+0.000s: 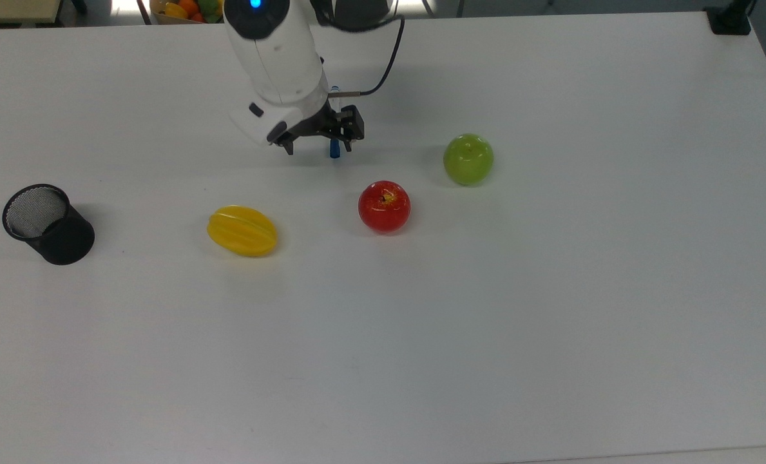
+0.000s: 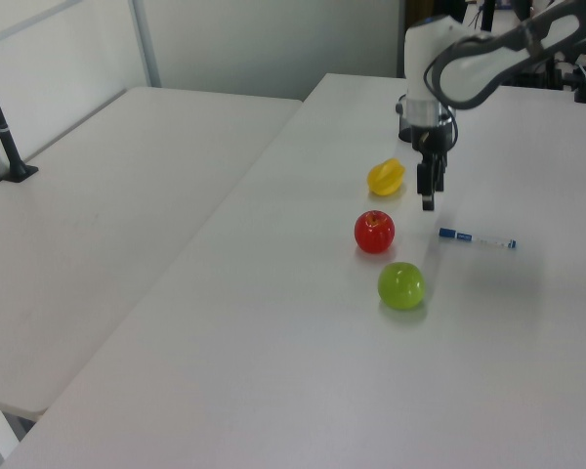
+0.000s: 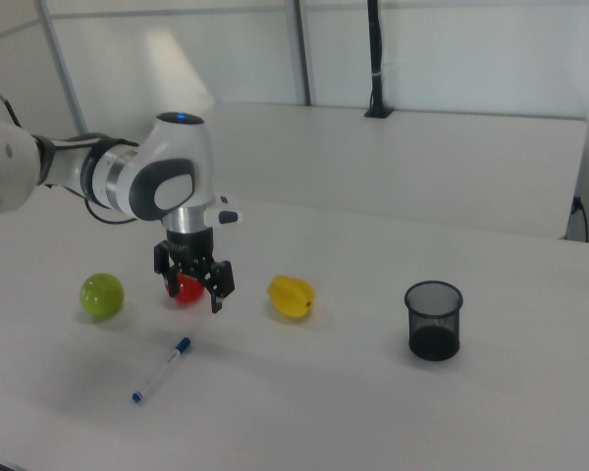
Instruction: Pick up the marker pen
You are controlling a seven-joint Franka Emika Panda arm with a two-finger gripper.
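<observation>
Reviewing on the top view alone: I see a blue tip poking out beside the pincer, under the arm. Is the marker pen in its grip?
Observer: No. In the right view the pincer is open and empty. The marker pen lies flat on the table, apart from it.
Operator: Is the pincer down at the table surface?
Observer: The left view shows it hanging above the table, with the pen lying lower, toward the left view's right.
Operator: Which end carries the blue cap?
Observer: In the left view, the end nearer the red apple.
</observation>
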